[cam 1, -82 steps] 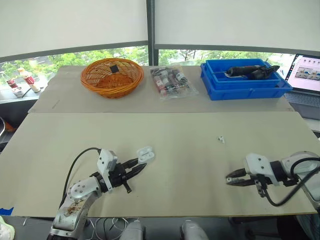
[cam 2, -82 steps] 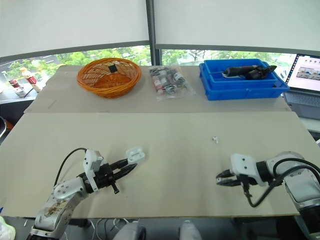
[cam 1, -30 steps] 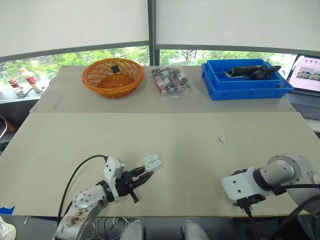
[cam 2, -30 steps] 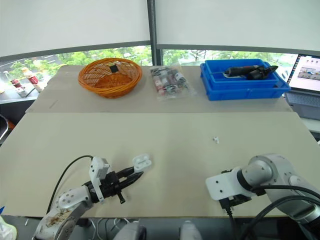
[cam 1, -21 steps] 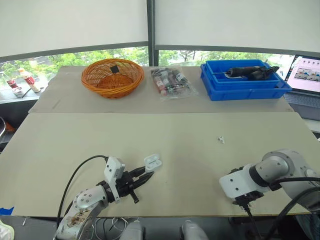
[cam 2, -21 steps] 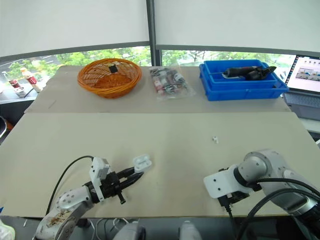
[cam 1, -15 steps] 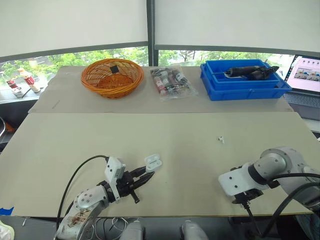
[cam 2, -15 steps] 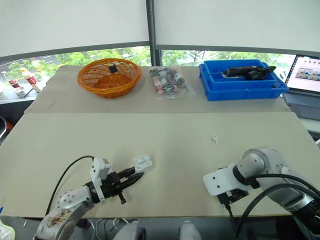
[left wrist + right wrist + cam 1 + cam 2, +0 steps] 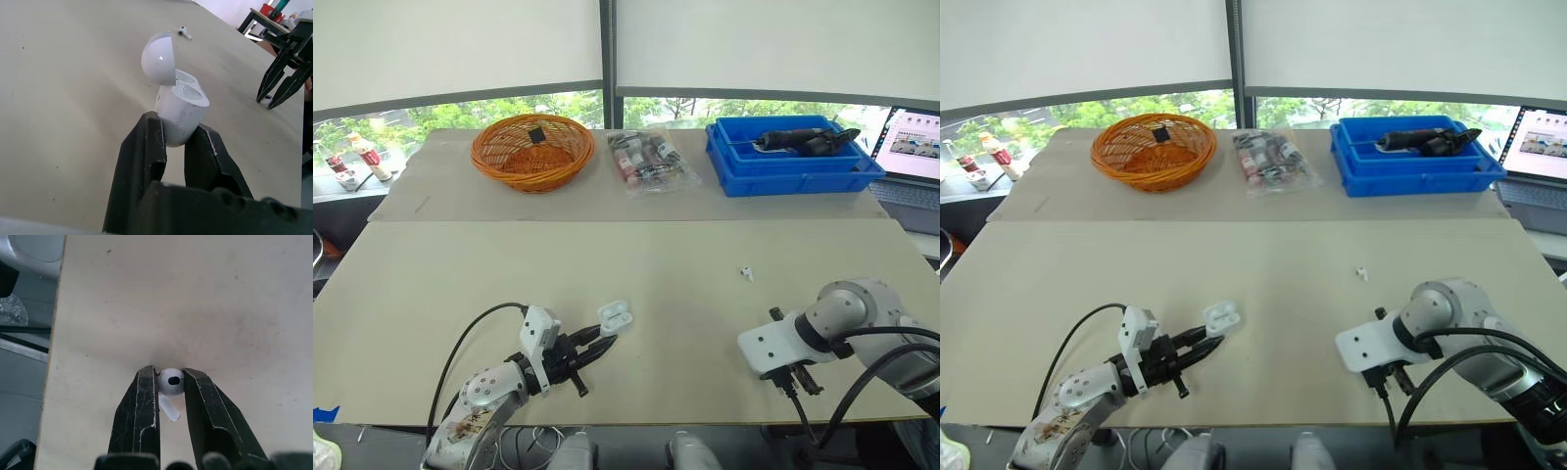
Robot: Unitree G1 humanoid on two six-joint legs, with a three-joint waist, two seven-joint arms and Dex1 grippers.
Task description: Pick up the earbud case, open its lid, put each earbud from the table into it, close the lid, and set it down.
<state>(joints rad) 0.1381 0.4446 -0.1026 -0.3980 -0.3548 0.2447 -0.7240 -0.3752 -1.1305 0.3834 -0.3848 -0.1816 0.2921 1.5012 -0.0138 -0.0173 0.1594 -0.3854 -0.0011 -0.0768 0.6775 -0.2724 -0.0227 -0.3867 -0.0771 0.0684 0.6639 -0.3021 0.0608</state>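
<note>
**Open case pinched at left, one earbud pinched at right**

Found the left tool (image 9: 177,128) pinching the lower body of the white earbud case (image 9: 182,108), with the lid (image 9: 159,58) swung open and two wells showing. Placed that case low over the near left part of the tabletop (image 9: 636,255); could not tell whether it cleared the surface. Found the right tool (image 9: 170,378) at the near right edge of the tabletop, pressed onto a white earbud (image 9: 171,382), with the stem poking out below the fingers. Spotted a second earbud (image 9: 745,273) lying loose farther back on the right half, well apart from both tools.

Noted, along the far side, a wicker basket (image 9: 532,166) with a small black item (image 9: 536,135) inside, a clear packet (image 9: 651,160) of goods beside it, and a blue bin (image 9: 783,182) holding a dark implement (image 9: 798,140). Caught a laptop (image 9: 913,137) cut off at the right edge and small bottles (image 9: 362,157) at the left edge, too small to read. Lost most of the right tool behind its white wrist housing in the head views.
</note>
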